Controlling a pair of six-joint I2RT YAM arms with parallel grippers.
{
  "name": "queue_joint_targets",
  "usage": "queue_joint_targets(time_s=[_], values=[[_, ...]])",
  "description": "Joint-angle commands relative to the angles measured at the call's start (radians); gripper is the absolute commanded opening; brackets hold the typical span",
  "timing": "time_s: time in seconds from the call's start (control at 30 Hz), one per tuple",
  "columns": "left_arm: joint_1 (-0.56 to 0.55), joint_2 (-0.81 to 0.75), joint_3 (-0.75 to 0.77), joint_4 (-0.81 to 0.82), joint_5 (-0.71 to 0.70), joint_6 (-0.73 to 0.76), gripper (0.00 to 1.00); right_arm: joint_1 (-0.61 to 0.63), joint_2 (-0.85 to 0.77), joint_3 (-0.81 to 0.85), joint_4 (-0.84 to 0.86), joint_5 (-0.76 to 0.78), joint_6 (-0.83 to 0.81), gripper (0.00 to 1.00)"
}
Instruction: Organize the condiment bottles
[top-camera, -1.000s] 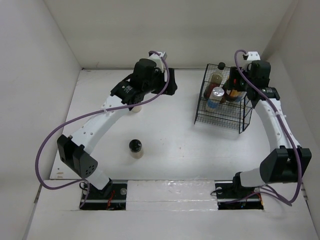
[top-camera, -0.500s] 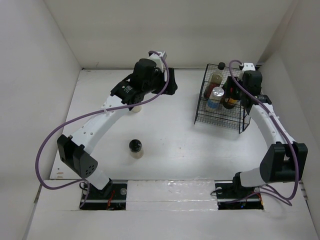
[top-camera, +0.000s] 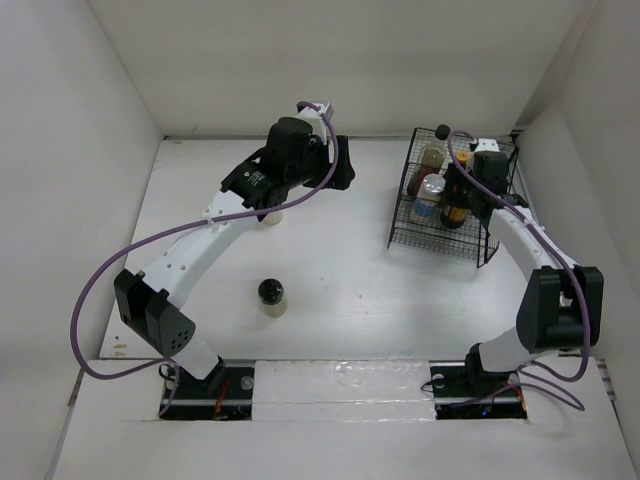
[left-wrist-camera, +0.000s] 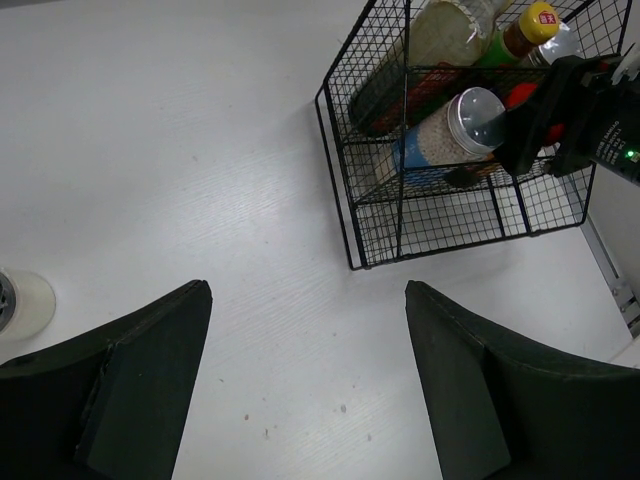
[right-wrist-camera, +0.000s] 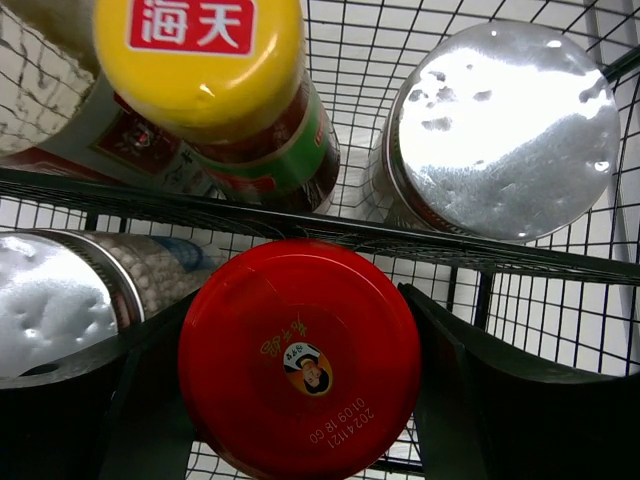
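Note:
My right gripper (right-wrist-camera: 300, 330) is shut on the red-lidded jar (right-wrist-camera: 300, 355), a finger on either side of the lid. It holds the jar inside the black wire basket (top-camera: 478, 240). Around it stand a yellow-capped, green-red labelled bottle (right-wrist-camera: 200, 50) and two silver-capped shakers (right-wrist-camera: 505, 130) (right-wrist-camera: 50, 300). A tall dark bottle (top-camera: 434, 152) stands at the basket's back. My left gripper (left-wrist-camera: 308, 290) hangs open over bare table, with a pale jar (top-camera: 272, 213) beside it. A black-capped pale jar (top-camera: 271, 297) stands alone near the table's middle.
White walls close in the table on the left, back and right. The basket sits at the back right, close to the right wall. Purple cables loop off both arms.
My right gripper has carried the red-lidded jar down, deeper into the basket. The left arm has stayed put.

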Motion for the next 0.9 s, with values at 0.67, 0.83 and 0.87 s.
queue_joint_targets(time_s=[0.67, 0.83, 0.87], values=[[0.001, -0.054, 0.004, 0.023, 0.003, -0.007, 0.74, 0.029, -0.073, 0.165, -0.110, 0.105, -0.012, 0.77], [0.001, -0.054, 0.004, 0.023, 0.003, -0.007, 0.74, 0.020, -0.064, 0.165, -0.133, 0.085, -0.003, 0.80], [0.001, -0.063, 0.004, 0.023, 0.003, -0.007, 0.74, 0.020, -0.078, 0.165, -0.133, 0.085, -0.003, 0.80]])
